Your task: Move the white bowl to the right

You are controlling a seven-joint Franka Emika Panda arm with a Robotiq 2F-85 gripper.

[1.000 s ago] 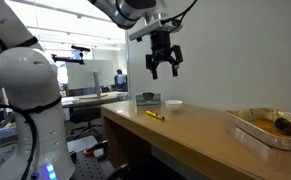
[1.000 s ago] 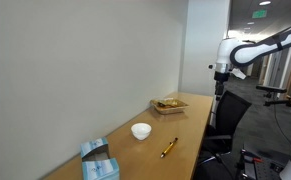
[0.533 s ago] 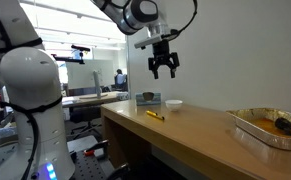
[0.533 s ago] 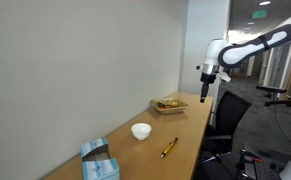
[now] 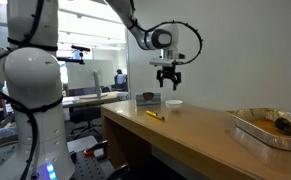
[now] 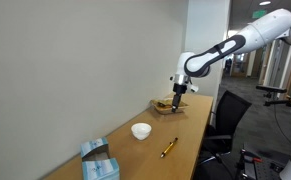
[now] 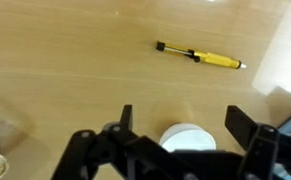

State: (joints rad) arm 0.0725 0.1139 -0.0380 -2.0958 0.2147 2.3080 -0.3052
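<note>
The pincer (image 7: 182,122) is spread wide and holds nothing; in the wrist view its two jaws stand far apart with bare bench (image 7: 65,60) and the white bowl showing between them. It hangs in the air, well clear of the wood. Straight out from it, the white bowl (image 7: 188,137) sits in the gap between the jaws at the bottom edge of that view, its near side cut off by the pincer's own body. In an exterior view the pincer (image 5: 168,87) is above the white bowl (image 5: 173,103) with open air between them. From the other side the pincer (image 6: 178,96) looks offset from the white bowl (image 6: 141,131) towards the foil tray (image 6: 169,104), so I judge it roughly over the bowl rather than squarely so. The bowl is round, so it has no long axis to line up with. Its rim looks wider than the present opening, and the move turns mainly on coming down, with perhaps a small sideways trim. Further out, the pen (image 7: 200,55) lies on the bench beyond the bowl, well apart from it and clear of both jaws. The foil tray is the farthest thing from the bowl.
</note>
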